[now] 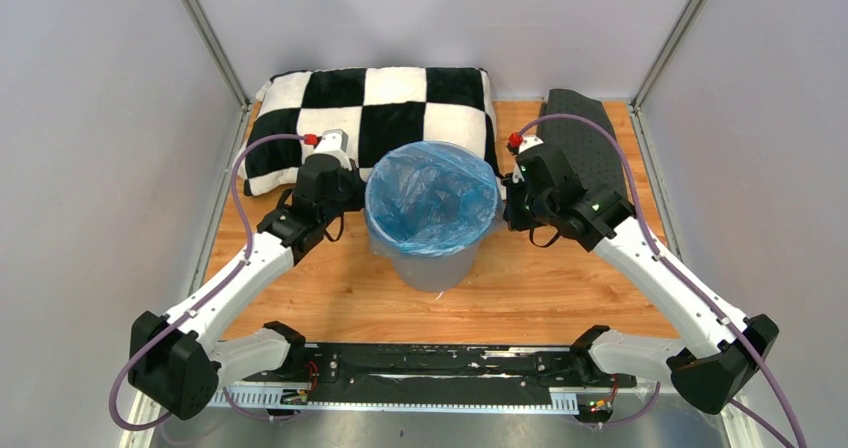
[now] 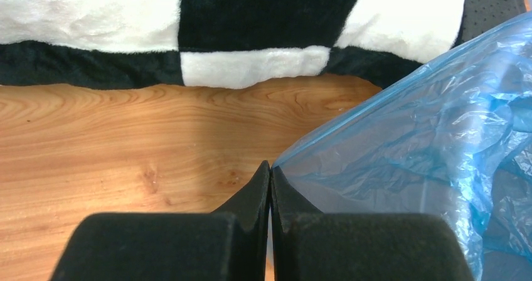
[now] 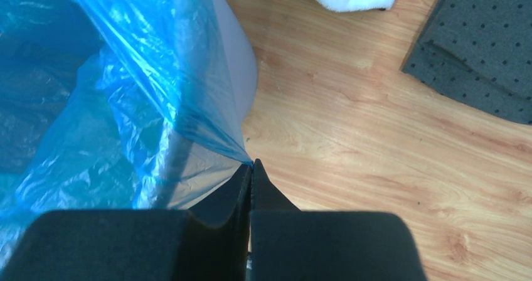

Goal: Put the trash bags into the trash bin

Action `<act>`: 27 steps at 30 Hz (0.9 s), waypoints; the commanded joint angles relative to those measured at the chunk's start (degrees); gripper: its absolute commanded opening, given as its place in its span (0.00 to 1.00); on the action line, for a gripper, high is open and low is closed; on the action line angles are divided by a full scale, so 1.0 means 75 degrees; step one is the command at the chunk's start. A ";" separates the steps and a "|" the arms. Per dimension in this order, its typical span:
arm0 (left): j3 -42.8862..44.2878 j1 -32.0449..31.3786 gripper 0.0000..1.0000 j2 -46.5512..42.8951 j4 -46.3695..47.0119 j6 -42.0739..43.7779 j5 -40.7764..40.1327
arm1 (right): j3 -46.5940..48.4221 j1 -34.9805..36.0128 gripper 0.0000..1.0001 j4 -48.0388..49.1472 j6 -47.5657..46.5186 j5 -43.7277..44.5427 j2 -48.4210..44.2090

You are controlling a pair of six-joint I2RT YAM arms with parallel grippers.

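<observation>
The light-grey trash bin stands upright mid-table. The light-blue trash bag lines it, with its mouth stretched over the rim. My left gripper is at the bin's left rim, shut on the bag's edge; its fingertips pinch the film. My right gripper is at the right rim, shut on the bag's edge, pulling the film taut outside the bin's wall; its tips are pressed together.
A black-and-white checkered pillow lies behind the bin and shows in the left wrist view. A dark grey dotted folded mat lies at the back right, also in the right wrist view. Metal posts stand at the back corners.
</observation>
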 commanded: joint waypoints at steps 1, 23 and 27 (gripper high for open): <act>-0.0048 0.0009 0.00 0.0099 0.0153 0.0041 -0.0372 | -0.0322 -0.0082 0.00 0.0690 0.0197 0.0734 -0.0038; -0.0070 0.0079 0.00 0.0378 0.0599 -0.0308 -0.0639 | -0.2145 -0.0194 0.00 0.1845 0.0461 0.0499 -0.0553; -0.0140 0.0079 0.00 0.0248 0.0590 -0.0323 -0.0560 | -0.2340 -0.0190 0.00 0.2054 0.0430 0.0564 -0.0588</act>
